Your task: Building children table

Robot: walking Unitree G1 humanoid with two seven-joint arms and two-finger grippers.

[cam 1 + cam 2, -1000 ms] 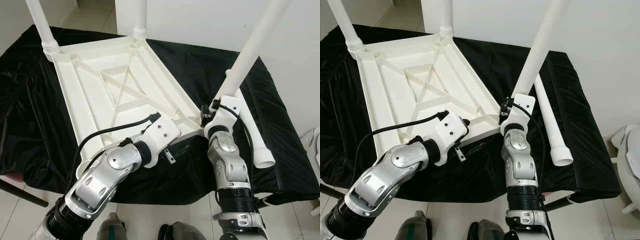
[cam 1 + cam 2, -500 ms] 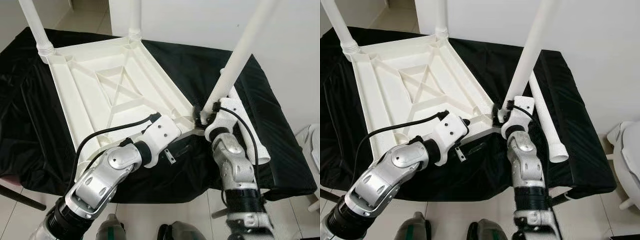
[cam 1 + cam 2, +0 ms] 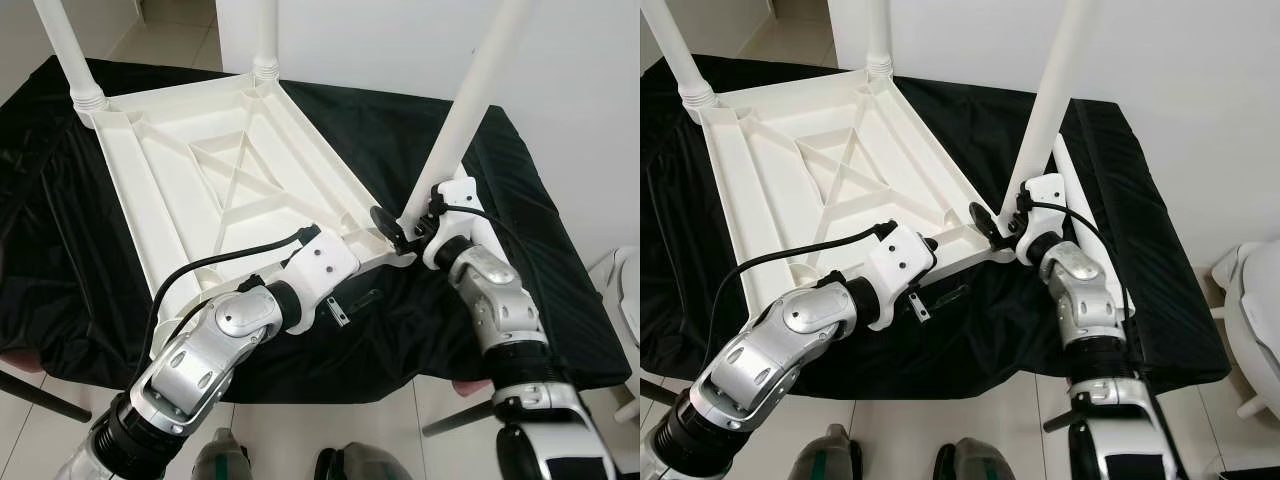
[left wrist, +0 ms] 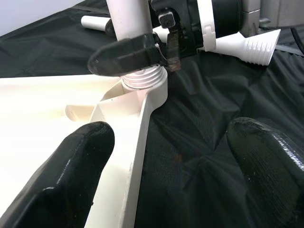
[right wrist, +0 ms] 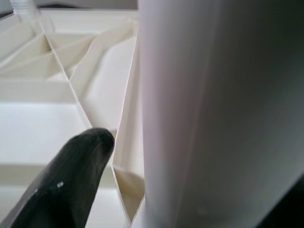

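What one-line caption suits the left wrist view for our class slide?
Right gripper open around a white leg screwed into the upturned tabletop corner; left gripper's open fingers straddle the edge.

White plastic tabletop (image 3: 225,190) lies upside down on the black cloth, its ribbed underside facing up with a diagonal cross brace at the centre. Two white tubular legs (image 3: 72,60) stand upright in the far corner sockets. A third leg (image 3: 468,100) stands in the near right corner socket, leaning slightly; its threaded collar (image 4: 142,78) is seated at the socket. A fourth leg (image 3: 1072,190) lies flat on the cloth just beside that corner.
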